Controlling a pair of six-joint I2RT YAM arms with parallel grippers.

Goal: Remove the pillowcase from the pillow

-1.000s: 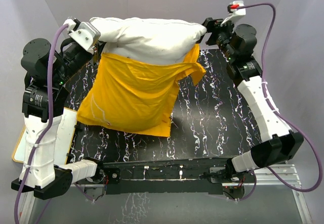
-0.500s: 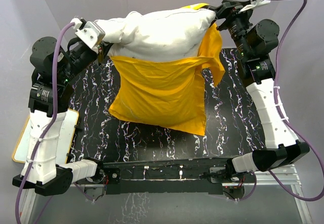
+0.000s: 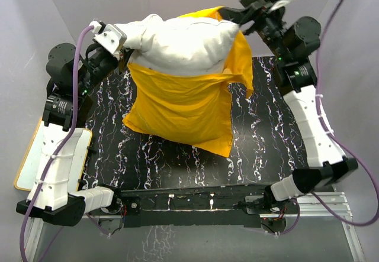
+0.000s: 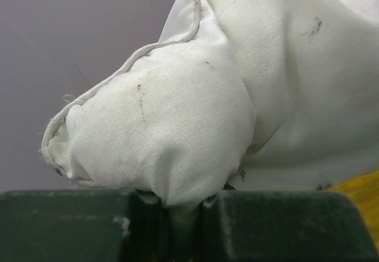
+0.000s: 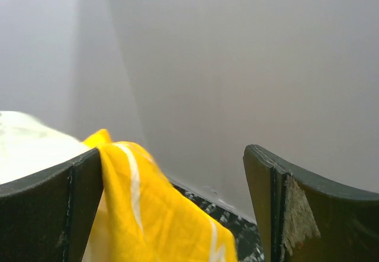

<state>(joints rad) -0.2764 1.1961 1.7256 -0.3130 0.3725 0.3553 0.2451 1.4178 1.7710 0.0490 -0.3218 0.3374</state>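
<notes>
Near edge: both arm bases are sitting along the front rail of the black marbled table (image 3: 260, 149). A flat white board with an orange rim (image 3: 25, 170) is lying just off the table's left side, beside the left arm.

Mid-table: the pillowcase (image 3: 177, 105) is hanging as a wrinkled yellow sack below the pillow (image 3: 177, 43), with its plain side facing the top camera. Cannot tell whether its lowest corner is touching the table. The pillow's lower part is sitting inside the sack's mouth, and its upper part is showing bare and white above it. One yellow flap is lying over the pillow's top right corner and trailing down its right side.

Far left: the left gripper (image 3: 122, 57) is holding the pillow up by its left corner. In the left wrist view the dark fingers (image 4: 71, 220) are standing close together and pinching white fabric and piping between them.

Far right: the right gripper (image 3: 234, 18) is hovering at the pillow's top right corner, raised well above the table. In the right wrist view its fingers (image 5: 47, 209) are standing wide apart. The yellow cloth is lying against the inner face of the left finger and nothing is bridging the gap.
</notes>
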